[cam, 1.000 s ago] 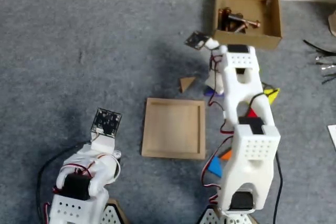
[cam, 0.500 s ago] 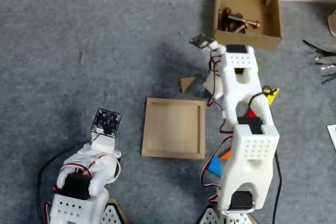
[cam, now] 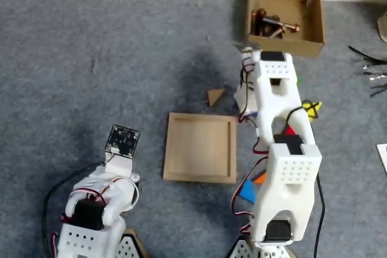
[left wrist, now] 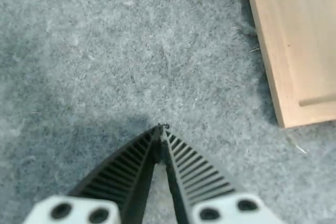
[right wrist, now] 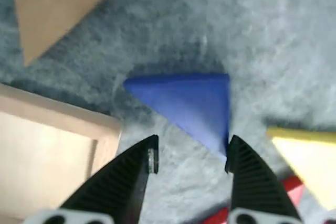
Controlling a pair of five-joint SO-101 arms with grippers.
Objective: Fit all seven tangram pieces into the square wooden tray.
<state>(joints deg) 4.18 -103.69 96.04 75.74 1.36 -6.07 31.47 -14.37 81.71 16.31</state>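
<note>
Leftward, the left gripper [left wrist: 160,129] rested over carpet, fingers together, beside the empty square wooden tray [cam: 199,117]. Past the tray's corner the right gripper [right wrist: 191,153] hung with fingers apart over the blue triangle [right wrist: 194,100] — it should probably drop squarely across two edges before closing. A tan triangle [right wrist: 44,17] lay near, and a yellow piece [right wrist: 307,153] crowded one finger — the likeliest snag. A cardboard box [cam: 283,46] stood well apart.

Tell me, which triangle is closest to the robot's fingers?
The dark blue triangle: it lies right at the open fingers of the right gripper. The tan triangle sits farther off, and the yellow piece is off to one side.
</note>
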